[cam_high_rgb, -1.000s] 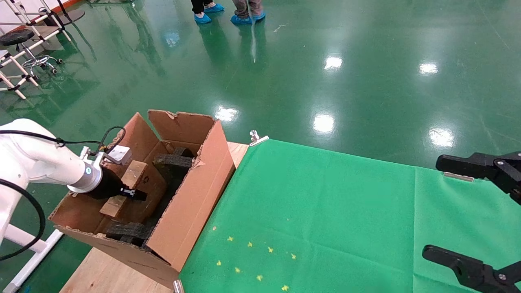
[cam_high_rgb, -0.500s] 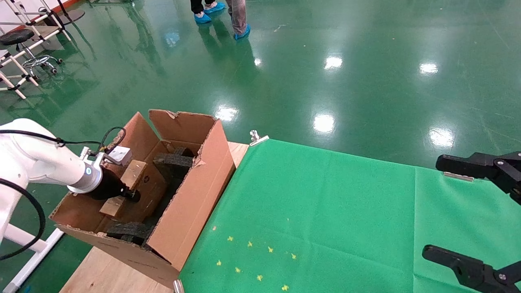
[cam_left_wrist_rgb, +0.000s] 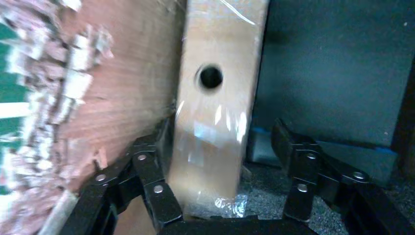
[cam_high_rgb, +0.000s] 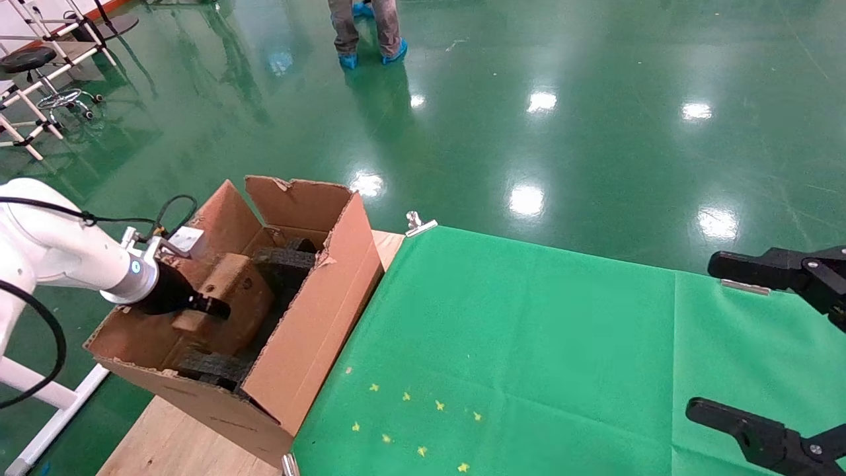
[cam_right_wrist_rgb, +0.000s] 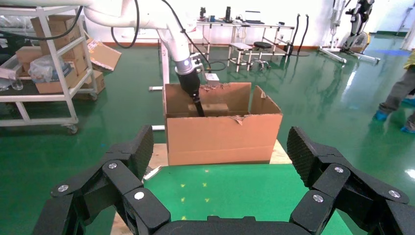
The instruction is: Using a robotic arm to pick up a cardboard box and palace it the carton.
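Note:
The carton (cam_high_rgb: 310,330) stands open at the table's left end, with black foam blocks (cam_high_rgb: 284,259) inside. The small taped cardboard box (cam_high_rgb: 231,291) lies tilted inside it, leaning toward the carton's left wall. My white left arm reaches in, and its gripper (cam_high_rgb: 215,309) sits at the box's near end. In the left wrist view the box (cam_left_wrist_rgb: 215,112), with its round hole, stands between the open fingers of the gripper (cam_left_wrist_rgb: 222,129). One finger (cam_left_wrist_rgb: 151,166) is next to it and the other is apart. My right gripper (cam_high_rgb: 733,340) hangs open and empty at the right, also shown in the right wrist view (cam_right_wrist_rgb: 220,147).
A green cloth (cam_high_rgb: 529,344) covers the table right of the carton, held by metal clips (cam_high_rgb: 418,225). Bare wood (cam_high_rgb: 172,443) shows under the carton. A person's legs (cam_high_rgb: 370,33) stand on the green floor beyond. A stool and pipe rack (cam_high_rgb: 39,66) stand far left.
The small box still stands on edge in the carton. My left gripper has drawn back a little to the left. The person beyond has walked.

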Controlling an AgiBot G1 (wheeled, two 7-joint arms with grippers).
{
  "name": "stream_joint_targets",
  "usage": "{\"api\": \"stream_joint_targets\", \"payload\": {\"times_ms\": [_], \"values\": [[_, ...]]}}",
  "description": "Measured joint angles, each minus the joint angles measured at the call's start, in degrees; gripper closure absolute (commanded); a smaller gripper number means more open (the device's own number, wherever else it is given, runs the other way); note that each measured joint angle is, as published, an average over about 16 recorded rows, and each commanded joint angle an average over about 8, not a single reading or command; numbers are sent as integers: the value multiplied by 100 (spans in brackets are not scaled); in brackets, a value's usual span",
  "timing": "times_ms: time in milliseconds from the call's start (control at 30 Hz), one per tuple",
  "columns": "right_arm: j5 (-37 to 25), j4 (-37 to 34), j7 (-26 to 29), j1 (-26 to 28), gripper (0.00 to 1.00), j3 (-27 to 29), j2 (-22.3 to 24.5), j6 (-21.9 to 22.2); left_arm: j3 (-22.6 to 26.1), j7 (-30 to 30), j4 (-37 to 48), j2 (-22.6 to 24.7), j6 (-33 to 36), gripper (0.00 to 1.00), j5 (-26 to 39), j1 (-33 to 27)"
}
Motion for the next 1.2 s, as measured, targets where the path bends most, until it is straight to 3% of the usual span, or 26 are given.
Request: {"api": "stream_joint_targets", "payload": {"times_ms": [500, 900, 1200], "values": [[0, 0, 0, 0, 0, 0, 0, 0, -158, -33, -85, 8, 138, 0, -231, -763], [0, 0, 0, 0, 0, -1, 0, 0, -890, -266, -684, -331, 1098, 0, -1310, -1831], [1, -1, -1, 0, 0, 0, 1, 1, -1405, -516, -1264, -623, 1881, 0, -2111, -2138]]}}
